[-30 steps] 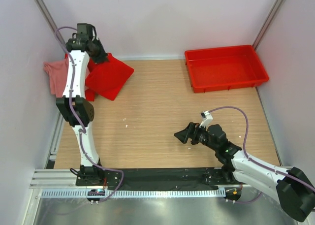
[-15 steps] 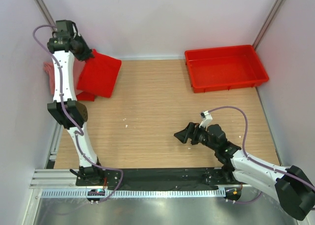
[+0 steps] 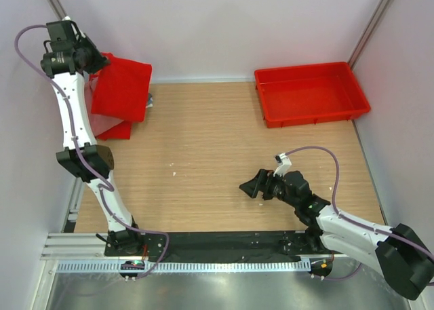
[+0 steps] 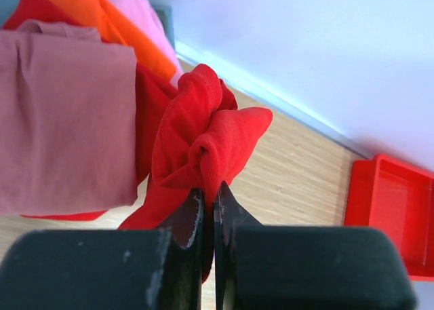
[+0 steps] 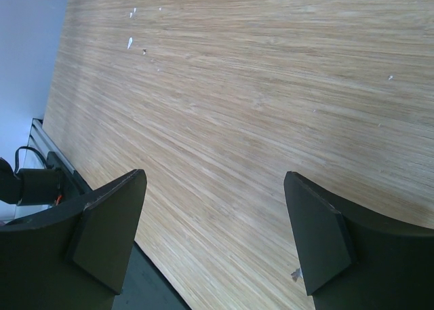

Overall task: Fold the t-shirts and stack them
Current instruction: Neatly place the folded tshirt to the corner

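My left gripper (image 3: pixel 97 60) is raised at the far left and is shut on a bunched edge of the bright red t-shirt (image 3: pixel 122 87), which hangs from it. In the left wrist view the closed gripper (image 4: pixel 209 196) pinches the red cloth (image 4: pixel 203 130). Under it lies the stack of folded t-shirts (image 3: pixel 119 130), with a dusty pink one (image 4: pixel 68 113) on top and orange (image 4: pixel 102 18), light pink and red ones beneath. My right gripper (image 3: pixel 255 186) is open and empty low over the table's near middle; it also shows in the right wrist view (image 5: pixel 213 235).
The rigid red plastic tray (image 3: pixel 359 106) stands at the back right and holds nothing; its corner shows in the left wrist view (image 4: pixel 393 215). White walls close the left, back and right sides. The wooden table (image 3: pixel 217 154) has a few small white specks.
My left arm has swung left and up, carrying the red t-shirt from beside the stack to hang over it. The right arm has not moved.
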